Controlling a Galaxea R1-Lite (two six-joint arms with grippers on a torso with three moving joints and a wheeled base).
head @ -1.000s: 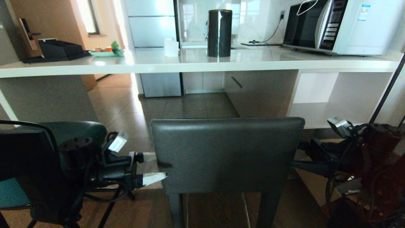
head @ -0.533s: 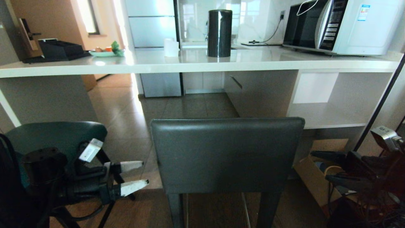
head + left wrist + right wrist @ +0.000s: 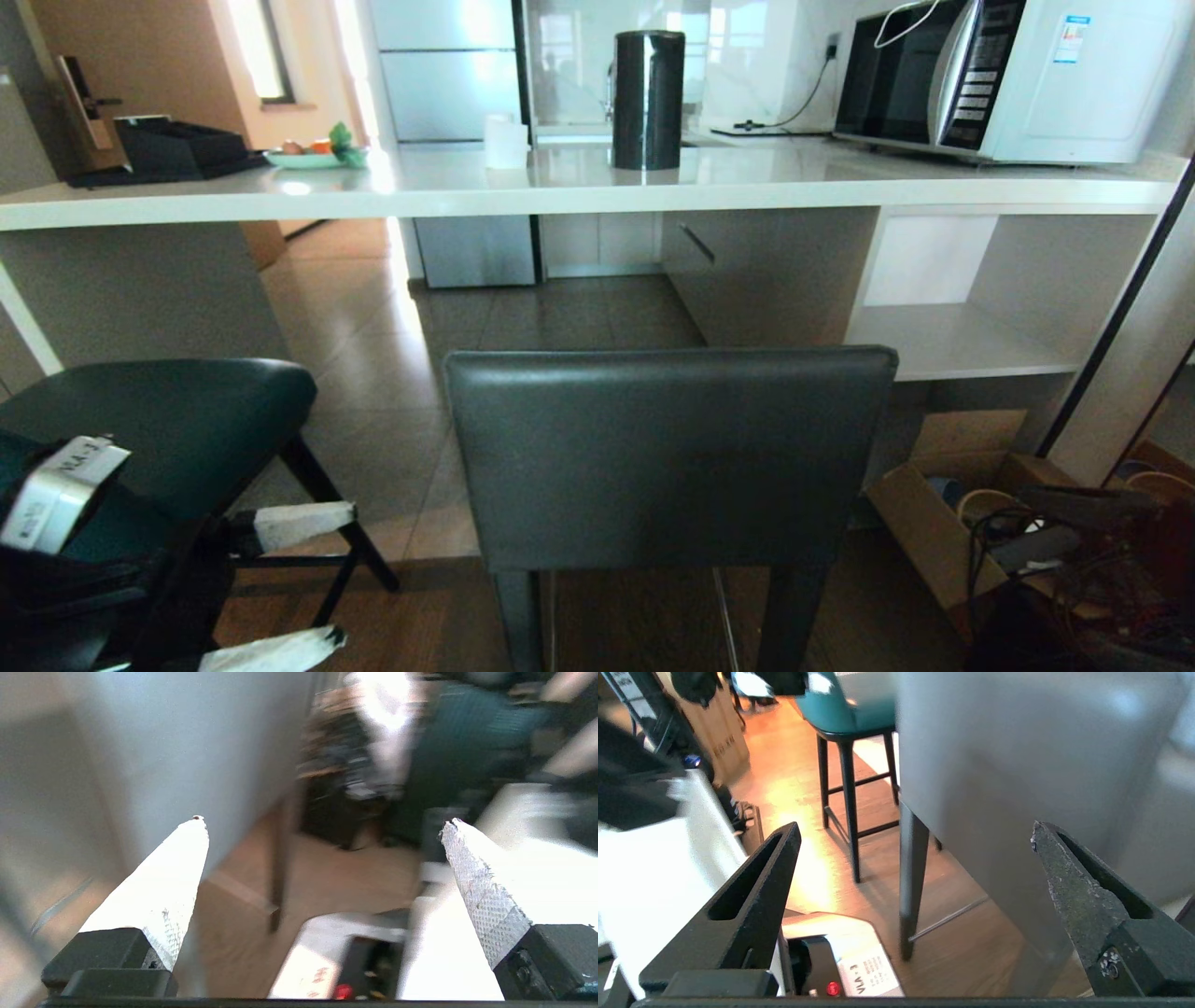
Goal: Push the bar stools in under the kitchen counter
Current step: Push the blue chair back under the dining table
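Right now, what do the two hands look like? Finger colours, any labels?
The left hand has tapered fingers wrapped in white textured tape on black blocks, and a silver-white tag with dark print on the black wrist. The right hand has bare black tapered fingers with long slots and scuffed tips. Each wrist view shows a white printed sticker and a small red light.

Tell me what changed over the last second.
Both grippers drew back from the sides of the grey stool, fingers open: the left gripper sank to the lower left corner, the right gripper left the head view. Both stools, teal stool included, and the counter stayed put.
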